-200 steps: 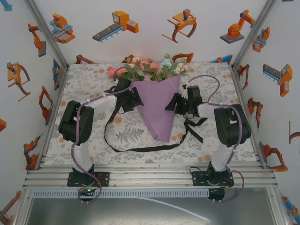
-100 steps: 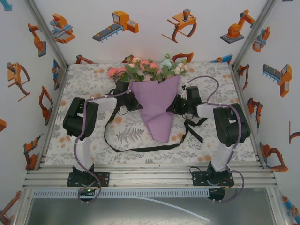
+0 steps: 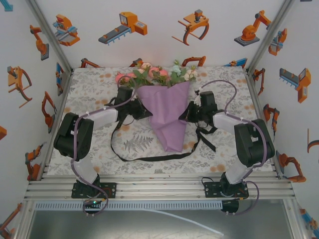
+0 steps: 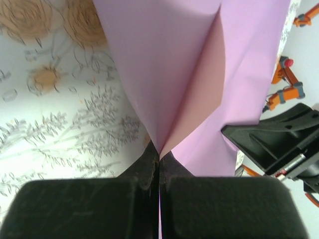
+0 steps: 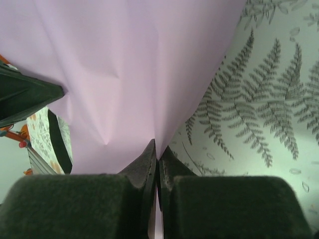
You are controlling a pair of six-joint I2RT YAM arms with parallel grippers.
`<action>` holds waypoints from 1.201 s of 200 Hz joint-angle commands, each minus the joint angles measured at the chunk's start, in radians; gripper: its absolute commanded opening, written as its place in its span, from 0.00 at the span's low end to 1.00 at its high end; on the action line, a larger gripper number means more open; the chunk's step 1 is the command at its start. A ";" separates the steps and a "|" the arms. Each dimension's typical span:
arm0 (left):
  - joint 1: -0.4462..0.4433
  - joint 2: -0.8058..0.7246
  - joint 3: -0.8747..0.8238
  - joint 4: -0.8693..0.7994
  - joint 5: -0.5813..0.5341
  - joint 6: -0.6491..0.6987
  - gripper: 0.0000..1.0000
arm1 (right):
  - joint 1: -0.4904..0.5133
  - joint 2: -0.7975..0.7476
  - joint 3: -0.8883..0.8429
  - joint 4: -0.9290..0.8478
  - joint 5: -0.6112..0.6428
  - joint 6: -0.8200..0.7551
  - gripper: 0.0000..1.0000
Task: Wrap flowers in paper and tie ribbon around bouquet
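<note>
The bouquet (image 3: 167,107) lies mid-table: a lilac paper (image 3: 168,119) cone, point toward me, with pink, peach and cream flowers (image 3: 154,73) spilling out at the far end. My left gripper (image 3: 139,110) is shut on the cone's left edge; in the left wrist view its fingertips (image 4: 159,155) pinch the paper (image 4: 164,64) where a pink inner fold shows. My right gripper (image 3: 188,112) is shut on the right edge, the paper (image 5: 129,64) clamped between its tips (image 5: 157,155). The black ribbon (image 3: 149,157) loops on the table under and around the cone's point.
The patterned tablecloth (image 3: 89,89) covers the table, walled by white panels with orange robot pictures. Ribbon ends (image 3: 207,137) trail to the right near the right arm. Purple-grey cables arc over both arms. The metal rail (image 3: 159,189) runs along the near edge.
Both grippers have closed on the paper's side edges. The grippers have risen slightly and the bouquet has stayed in about the same place.
</note>
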 commanded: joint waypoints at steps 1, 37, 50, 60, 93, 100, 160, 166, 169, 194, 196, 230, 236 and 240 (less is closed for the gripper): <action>-0.027 -0.069 -0.057 -0.031 0.019 -0.030 0.00 | 0.024 -0.055 -0.058 -0.047 -0.001 0.016 0.08; -0.064 -0.087 -0.100 -0.054 0.000 -0.034 0.00 | 0.071 -0.103 -0.125 -0.054 0.046 0.021 0.08; -0.075 -0.075 -0.117 -0.046 -0.003 -0.043 0.00 | 0.074 -0.097 -0.144 -0.059 0.070 0.021 0.09; -0.083 -0.065 -0.129 -0.044 -0.003 -0.041 0.00 | 0.074 -0.090 -0.150 -0.070 0.087 0.012 0.09; -0.099 -0.056 -0.158 -0.058 -0.024 -0.017 0.00 | 0.076 -0.103 -0.121 -0.177 0.158 -0.030 0.35; -0.097 -0.051 -0.158 -0.057 -0.033 -0.012 0.00 | 0.077 -0.117 -0.114 -0.203 0.174 -0.040 0.41; -0.069 -0.017 -0.155 -0.011 -0.027 0.011 0.00 | 0.017 -0.376 -0.034 -0.477 0.368 -0.101 0.62; -0.066 -0.017 -0.157 -0.006 -0.024 0.008 0.00 | -0.002 -0.401 -0.034 -0.516 0.416 -0.090 0.62; -0.064 -0.019 -0.158 -0.005 -0.022 0.008 0.00 | -0.005 -0.414 -0.037 -0.529 0.442 -0.086 0.62; -0.060 -0.020 -0.160 0.006 -0.016 0.005 0.00 | -0.046 -0.486 -0.087 -0.612 0.592 -0.100 0.57; -0.061 -0.020 -0.161 0.008 -0.016 0.004 0.00 | -0.047 -0.487 -0.091 -0.614 0.592 -0.106 0.57; -0.060 -0.011 -0.157 0.016 0.000 0.001 0.00 | -0.047 -0.415 -0.109 -0.526 0.382 -0.183 0.53; -0.059 -0.010 -0.157 0.017 0.000 0.001 0.00 | -0.043 -0.398 -0.113 -0.494 0.347 -0.174 0.52; -0.060 -0.008 -0.157 0.018 0.002 0.002 0.00 | -0.041 -0.385 -0.116 -0.470 0.328 -0.168 0.52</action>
